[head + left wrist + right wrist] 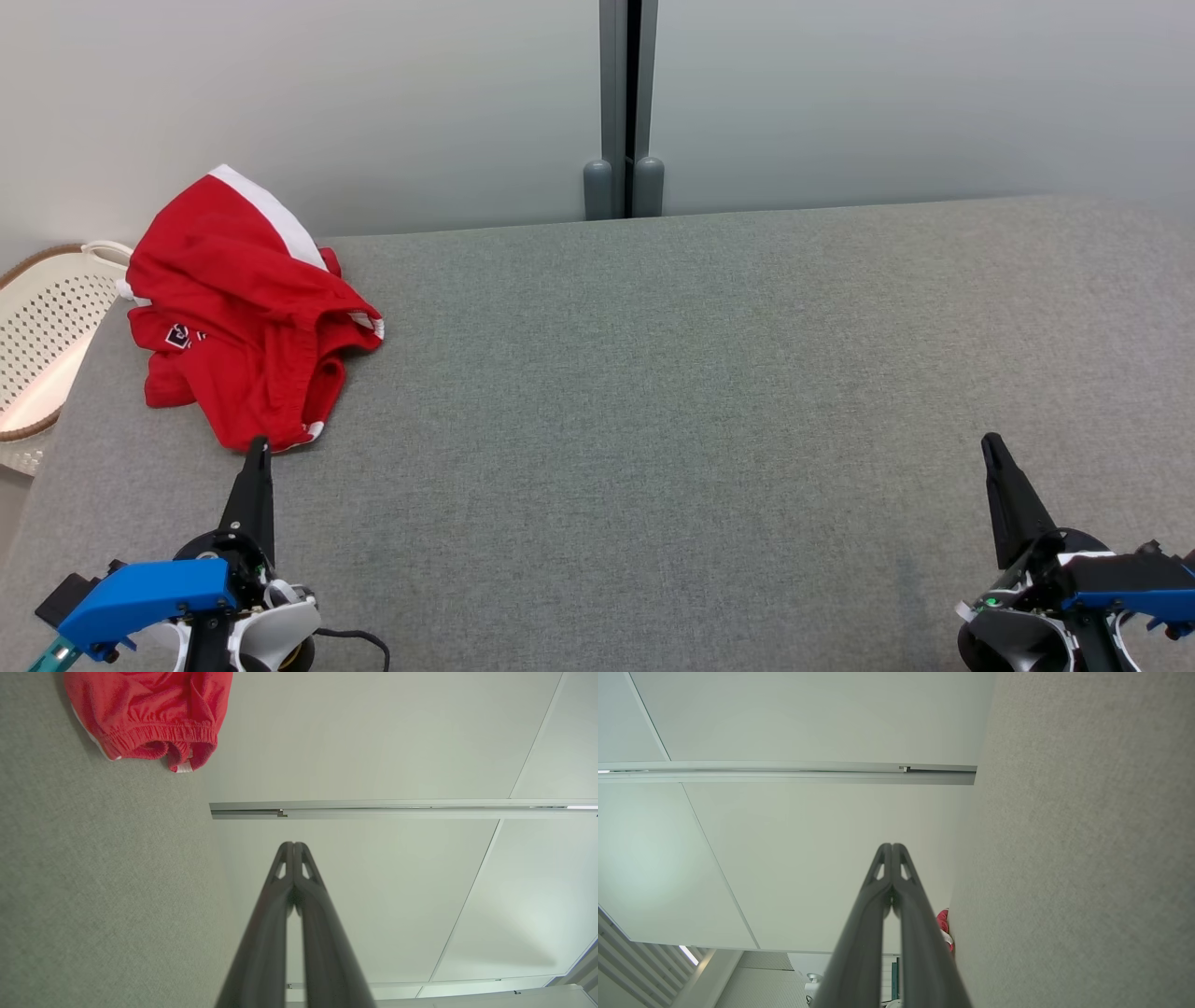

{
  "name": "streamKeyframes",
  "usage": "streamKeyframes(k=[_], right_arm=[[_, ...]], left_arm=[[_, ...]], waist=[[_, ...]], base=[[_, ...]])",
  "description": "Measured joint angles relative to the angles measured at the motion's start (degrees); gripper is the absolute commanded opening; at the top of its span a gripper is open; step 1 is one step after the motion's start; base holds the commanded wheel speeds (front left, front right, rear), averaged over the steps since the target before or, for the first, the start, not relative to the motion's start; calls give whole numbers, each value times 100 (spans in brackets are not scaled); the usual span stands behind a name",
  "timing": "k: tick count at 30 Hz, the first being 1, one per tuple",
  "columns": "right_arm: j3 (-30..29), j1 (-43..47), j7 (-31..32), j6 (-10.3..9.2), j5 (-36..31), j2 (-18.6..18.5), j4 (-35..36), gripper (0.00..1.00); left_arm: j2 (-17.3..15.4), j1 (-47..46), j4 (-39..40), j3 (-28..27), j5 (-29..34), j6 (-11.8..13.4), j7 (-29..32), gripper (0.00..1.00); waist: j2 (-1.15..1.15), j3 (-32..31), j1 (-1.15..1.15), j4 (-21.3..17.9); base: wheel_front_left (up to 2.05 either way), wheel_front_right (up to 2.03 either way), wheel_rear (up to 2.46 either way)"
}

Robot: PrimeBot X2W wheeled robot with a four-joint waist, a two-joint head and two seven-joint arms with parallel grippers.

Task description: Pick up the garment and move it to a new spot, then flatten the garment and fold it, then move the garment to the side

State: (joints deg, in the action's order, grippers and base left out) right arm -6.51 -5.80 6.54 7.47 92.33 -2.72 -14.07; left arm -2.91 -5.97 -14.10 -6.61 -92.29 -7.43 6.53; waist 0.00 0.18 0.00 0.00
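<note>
In the head view, the red garment (243, 317) with its white stripe is being seen lying in a crumpled heap at the far left corner of the grey worktop (653, 392). It is reaching the left edge, where a white basket (47, 317) is standing just beside the worktop. The long side of the heap is running from the far edge toward the near edge. Its near end is lying just ahead of the left gripper (259, 448), which is being held near the near left corner, pointing forward with its two fingers pressed together and nothing between them. It cannot be told if the tip is touching the cloth. The right gripper (990, 444) is being held near the near right corner, pinched together and empty too, well apart from the garment, so the left arm is judged to be the nearer one for the pick-up. In the left wrist view, the left gripper (293, 845) is being shown with its fingers together, aimed along the worktop (93, 882) at the pale wall, while the garment (149, 714) is lying ahead and off to one side. In the right wrist view, the right gripper (892, 847) is being shown closed on nothing, and a small red bit of the garment (943, 917) is peeking out far off beside its fingers.
</note>
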Motion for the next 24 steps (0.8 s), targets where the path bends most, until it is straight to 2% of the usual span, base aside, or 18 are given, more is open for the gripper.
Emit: streamKeyframes(k=[7, 8, 14, 24], right_arm=[[0, 0, 0, 0, 0, 0, 0, 0], [0, 8, 0, 0, 0, 3, -12, 100], [38, 237, -18, -18, -1, 54, -288, 100], [182, 279, -302, -18, -183, 56, -250, 100]], left_arm=[[0, 0, 0, 0, 0, 0, 0, 0], [1, 6, -14, 1, 1, 0, -1, 100], [38, 354, -291, 22, 5, 5, -24, 100], [52, 395, -212, 242, 179, 5, -302, 100]], waist=[[0, 0, 0, 0], [0, 0, 0, 0], [0, 0, 0, 0], [0, -7, 0, 2]], base=[[0, 0, 0], [0, 0, 0], [0, 0, 0], [0, 0, 0]])
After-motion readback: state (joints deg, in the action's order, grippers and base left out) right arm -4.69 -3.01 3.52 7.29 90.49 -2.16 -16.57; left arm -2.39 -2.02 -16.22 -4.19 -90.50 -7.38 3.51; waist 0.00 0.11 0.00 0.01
